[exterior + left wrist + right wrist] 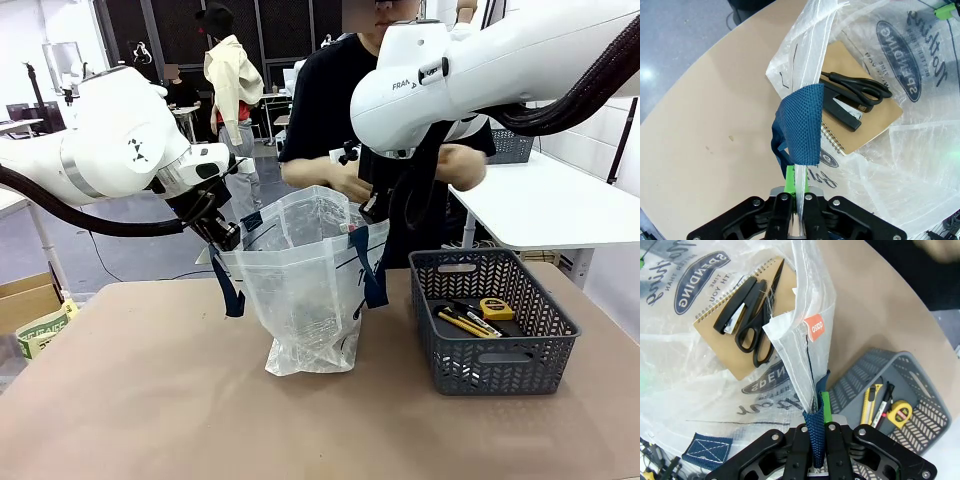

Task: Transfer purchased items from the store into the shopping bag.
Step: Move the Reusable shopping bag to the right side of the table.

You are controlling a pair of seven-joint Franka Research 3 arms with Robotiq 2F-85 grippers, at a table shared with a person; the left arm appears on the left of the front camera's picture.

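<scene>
Shopping bag [300, 300]: rim pinched on opposite sides by left gripper [796, 197] and right gripper [818, 440], fingers closed on it. Contents: notebook [877, 117], scissors [860, 90]. Basket [495, 368]: tape measure [497, 309].

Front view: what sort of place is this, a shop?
Likely a robot lab staged as a shop checkout: white robot arms hold a plastic bag open on a table, beside a grey basket of tools, with other work desks behind.
</scene>
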